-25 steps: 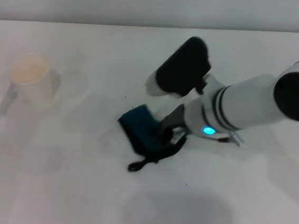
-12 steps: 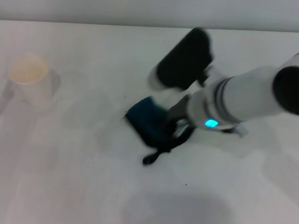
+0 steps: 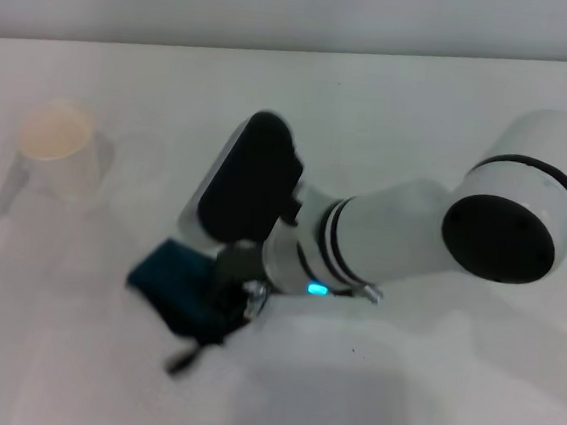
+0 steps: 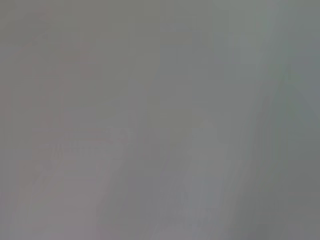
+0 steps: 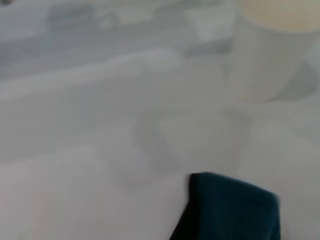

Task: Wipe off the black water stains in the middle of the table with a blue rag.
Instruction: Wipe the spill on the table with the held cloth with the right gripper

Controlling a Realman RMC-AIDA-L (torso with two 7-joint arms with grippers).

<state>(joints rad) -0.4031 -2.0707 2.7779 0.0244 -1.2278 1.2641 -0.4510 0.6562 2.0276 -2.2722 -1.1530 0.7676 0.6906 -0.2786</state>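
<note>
A pale wall closes off the far side of the large plain white table (image 3: 445,98), which fills almost all of the head view. Toward the left stands a translucent white cup (image 3: 61,148), upright and well apart from the work; the right wrist view shows it too, beyond the cloth. Nearer the middle and closer to the robot lies the dark teal-blue soft rag (image 3: 171,287), bunched up and pressed to the table, its small black loop trailing out toward the near edge. The right gripper (image 3: 231,290) comes down on it from the right side, its jaws apparently clenched on the rag, though the wrist housing hides much of them. The left gripper is not visible, and its wrist view shows only a featureless grey surface. As for the black water stains, no palm-sized blotch shows anywhere; only a tiny dark speck (image 3: 354,351) remains to the right of the rag. I judge the wiping largely done, with perhaps stray specks left, unless residue lies hidden under the arm.
</note>
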